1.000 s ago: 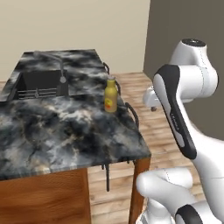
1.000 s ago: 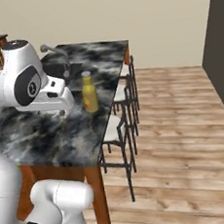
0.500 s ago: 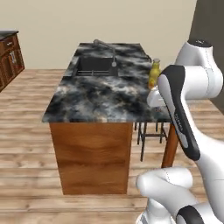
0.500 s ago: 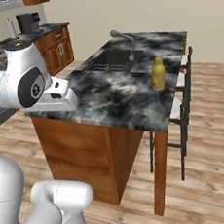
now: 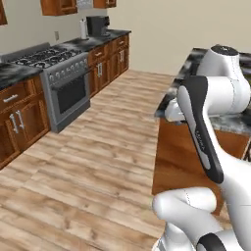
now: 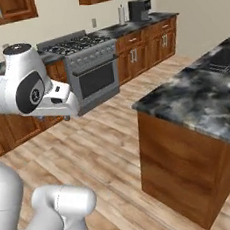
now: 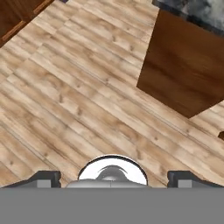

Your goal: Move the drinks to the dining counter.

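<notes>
A wood-plank floor point(image 7: 78, 87) runs between a wall run of dark wooden cabinets with a steel range point(image 6: 93, 71) and a coffee maker point(image 6: 139, 9) on its top, and the freestanding dining counter point(image 6: 195, 96), the table the drinks are meant for, whose black-grey marbled slab sits on a wooden base. The table's long axis runs away from the base cameras toward the far right of the right base view, with one short end and its wooden end panel turned toward the robot; a dark sunken patch at its far edge is likely the sink. No bottle can be made out on the part of the top that shows, so I cannot tell where the drinks stand. The gripper point(image 7: 113, 178) hangs over bare floor beside that end panel, pointing steeply down, and its jaws stand wide apart with nothing between them. Judging by this, the arm is carried tucked and empty because the base is travelling across the room, probably toward the wall cabinets to fetch a bottle, rather than working at the table.
</notes>
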